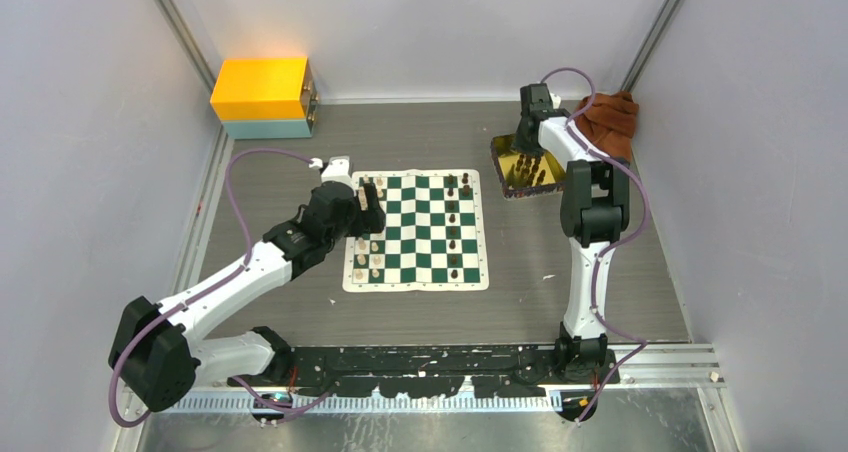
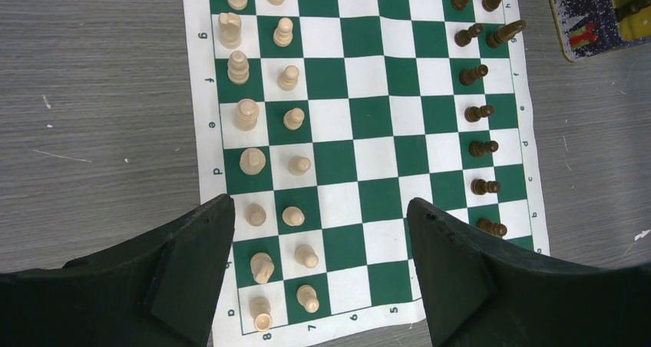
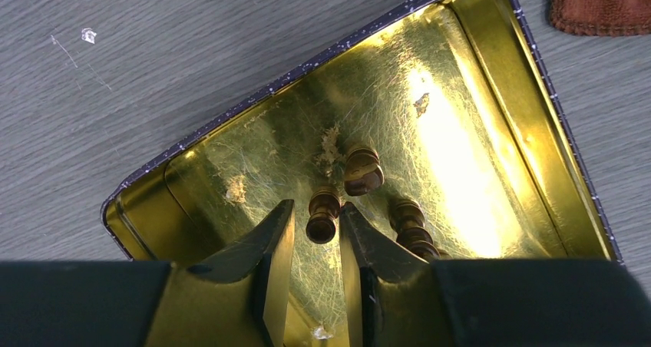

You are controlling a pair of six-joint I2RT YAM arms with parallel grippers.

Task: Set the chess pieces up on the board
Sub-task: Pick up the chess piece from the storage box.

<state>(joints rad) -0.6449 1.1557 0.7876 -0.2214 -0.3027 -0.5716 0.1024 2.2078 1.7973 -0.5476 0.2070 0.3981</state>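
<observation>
**Right hand at a dark piece in the gold tray**

A dark chess piece [image 3: 323, 223] stood upright in the gold tray [image 3: 491, 132]. Its top was between the right hand's fingertips. That hand was narrowly spread to either side of it; contact could not be told. Two more dark pieces [image 3: 362, 170] stood just beside. The left hand [image 2: 318, 205] hung spread wide and empty over the board [image 2: 361, 155], where cream pieces [image 2: 269, 124] stood upright in two files.
</observation>
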